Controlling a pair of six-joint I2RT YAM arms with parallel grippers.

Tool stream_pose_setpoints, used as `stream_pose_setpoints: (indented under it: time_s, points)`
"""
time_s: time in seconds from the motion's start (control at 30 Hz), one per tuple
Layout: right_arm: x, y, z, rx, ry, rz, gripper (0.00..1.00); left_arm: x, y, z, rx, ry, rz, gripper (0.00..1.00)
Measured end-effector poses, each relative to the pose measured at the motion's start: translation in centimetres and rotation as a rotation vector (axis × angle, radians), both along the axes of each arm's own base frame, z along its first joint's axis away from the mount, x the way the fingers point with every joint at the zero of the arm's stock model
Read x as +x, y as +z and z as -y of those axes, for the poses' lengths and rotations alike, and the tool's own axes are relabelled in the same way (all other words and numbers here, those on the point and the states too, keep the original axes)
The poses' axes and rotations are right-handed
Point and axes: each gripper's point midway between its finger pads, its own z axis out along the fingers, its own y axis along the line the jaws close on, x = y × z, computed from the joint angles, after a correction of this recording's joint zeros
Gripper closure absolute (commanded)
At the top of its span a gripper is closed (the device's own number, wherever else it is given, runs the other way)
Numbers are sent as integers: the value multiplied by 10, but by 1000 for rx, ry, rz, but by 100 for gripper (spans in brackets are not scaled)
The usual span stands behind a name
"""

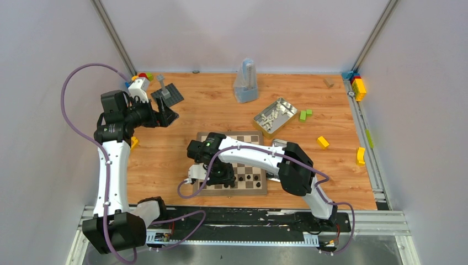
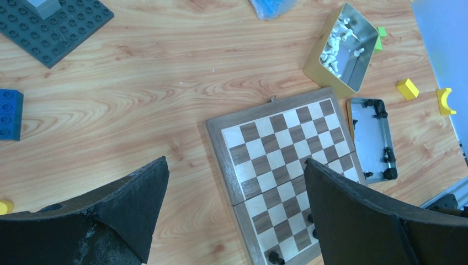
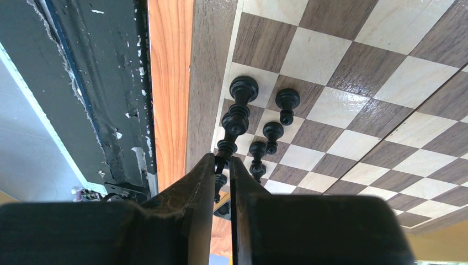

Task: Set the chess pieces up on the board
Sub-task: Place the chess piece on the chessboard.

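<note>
The board (image 1: pixel 251 185) lies at the near middle of the table, also in the left wrist view (image 2: pixel 276 149). Several black chess pieces (image 3: pixel 243 88) stand on its near-right squares. My right gripper (image 3: pixel 222 163) is low over that corner (image 1: pixel 219 175), shut on the stem of a black piece (image 3: pixel 225 148) that stands in the edge row. A tin (image 2: pixel 345 47) behind the board holds the white pieces. A flat tin lid (image 2: pixel 372 138) on the board's right holds a few black ones. My left gripper (image 2: pixel 237 212) hangs open and empty, high over the far left (image 1: pixel 167 114).
A dark grey studded plate (image 1: pixel 168 94) with a post lies at the back left, coloured blocks beside it. A clear blue bag (image 1: pixel 245 83) stands at the back middle. Green blocks (image 1: pixel 305 115) and yellow blocks (image 1: pixel 323 142) lie right of the tins.
</note>
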Motion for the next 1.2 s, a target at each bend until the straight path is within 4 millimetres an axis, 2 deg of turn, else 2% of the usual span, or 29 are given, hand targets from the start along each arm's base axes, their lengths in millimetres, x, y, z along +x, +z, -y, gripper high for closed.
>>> stream_pose_setpoints:
  time_s: [0.57,0.8,1.0,1.2]
  points:
    - [0,-1,0,-1,3,-2,95,0,0,0,0,2,0,0]
    - [-1,-3,3,-10,4,-6,92,0,0,0,-1,1,0,0]
    - [-1,-3,3,-10,7,-6,87,0,0,-1,-1,2,0,0]
    - [-1,-4,2,-7,8,-4,71,0,-1,-1,-2,2,-1,0]
